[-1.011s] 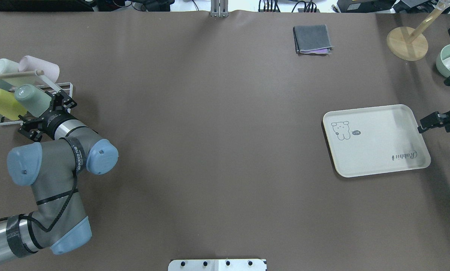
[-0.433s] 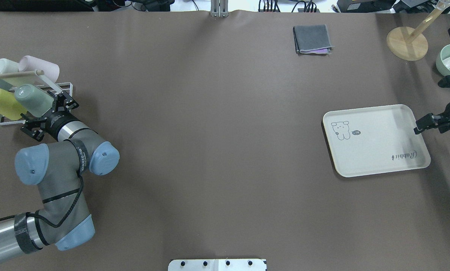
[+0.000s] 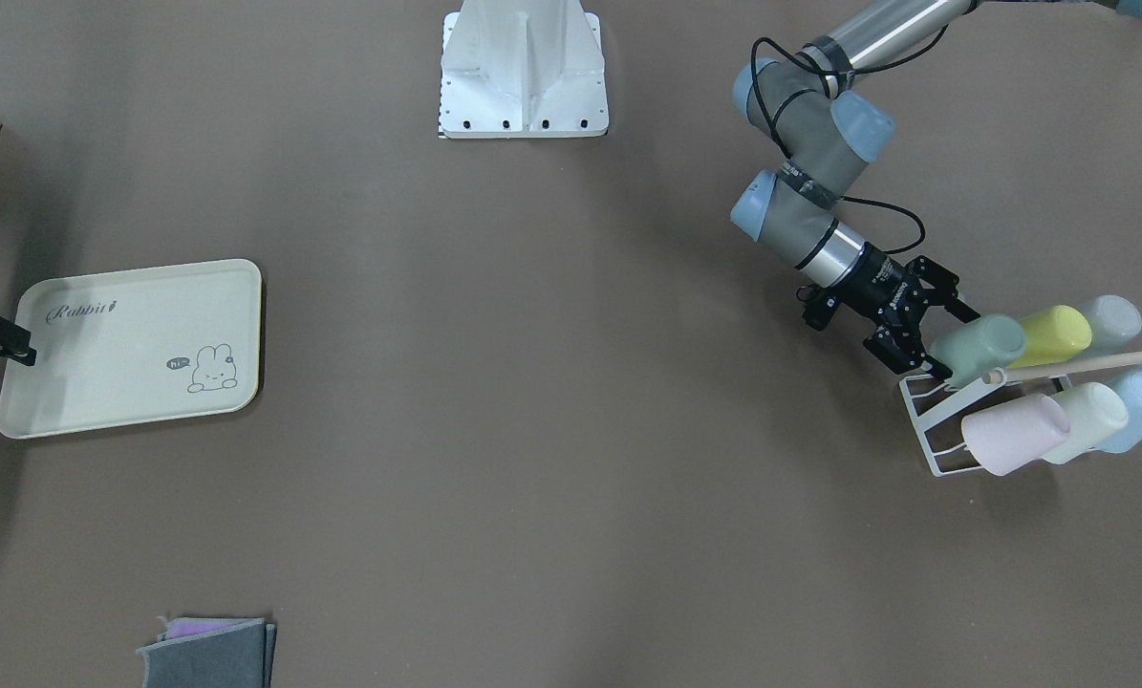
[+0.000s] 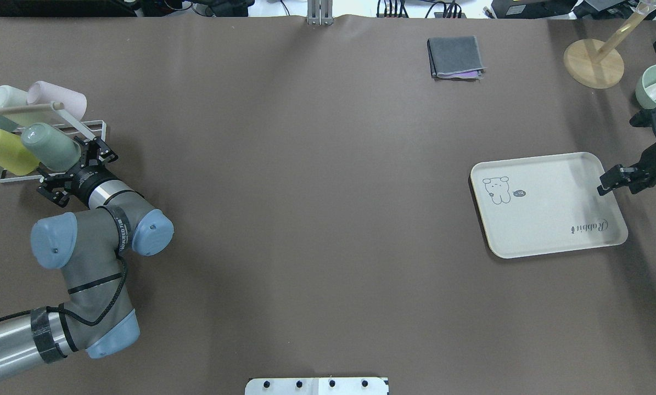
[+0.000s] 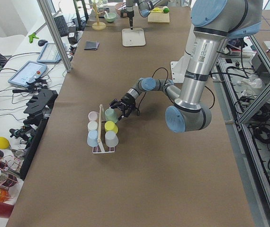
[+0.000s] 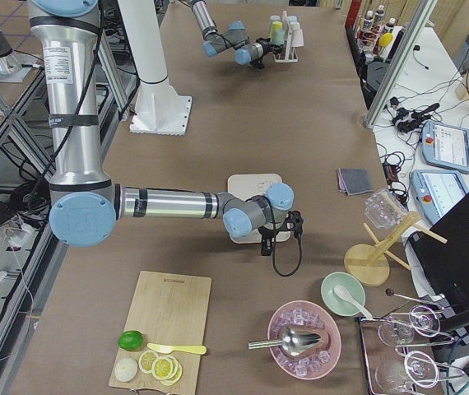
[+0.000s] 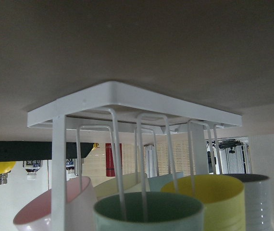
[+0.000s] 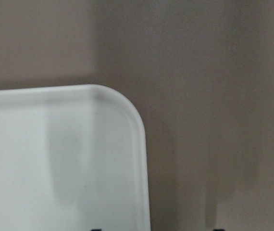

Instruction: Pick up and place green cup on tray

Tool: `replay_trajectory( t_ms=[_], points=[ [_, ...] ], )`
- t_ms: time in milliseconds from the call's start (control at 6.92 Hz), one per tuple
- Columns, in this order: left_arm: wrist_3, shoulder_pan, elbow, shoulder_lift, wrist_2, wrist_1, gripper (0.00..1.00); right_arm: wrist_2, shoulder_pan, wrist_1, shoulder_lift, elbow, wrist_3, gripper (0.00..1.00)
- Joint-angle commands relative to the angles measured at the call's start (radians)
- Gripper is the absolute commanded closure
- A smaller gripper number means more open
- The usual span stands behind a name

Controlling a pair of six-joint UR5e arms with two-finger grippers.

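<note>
The small mint-green plastic cup [image 4: 50, 146] is held tilted on a white wire rack [image 4: 95, 129] at the left edge of the brown surface [image 4: 306, 219]. The jaws of the left gripper [image 4: 69, 164] are spread wide at its mouth. By the right edge, the jaws of the right gripper [image 4: 625, 152] are spread wide beside the flat cream bunny tray [image 4: 547, 219].

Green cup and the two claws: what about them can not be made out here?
- Green cup: whether the left claw touches it; too small in the front and overhead views, no fingertips in the left wrist view.
</note>
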Motion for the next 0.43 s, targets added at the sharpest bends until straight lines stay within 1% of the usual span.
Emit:
replay_trajectory(
  t_ms=[0, 144, 289],
  points=[
    [0.000, -0.001, 0.011, 0.000, 0.006, -0.011, 0.03, 0.000, -0.007, 0.010, 0.001, -0.006, 0.000, 0.42],
    [0.000, -0.001, 0.009, 0.000, 0.006, -0.011, 0.03, 0.000, -0.010, 0.012, 0.001, -0.009, 0.000, 0.49],
    [0.000, -0.002, 0.009, 0.001, 0.006, -0.013, 0.03, 0.008, -0.012, 0.012, 0.001, -0.014, 0.000, 0.52]
  ],
)
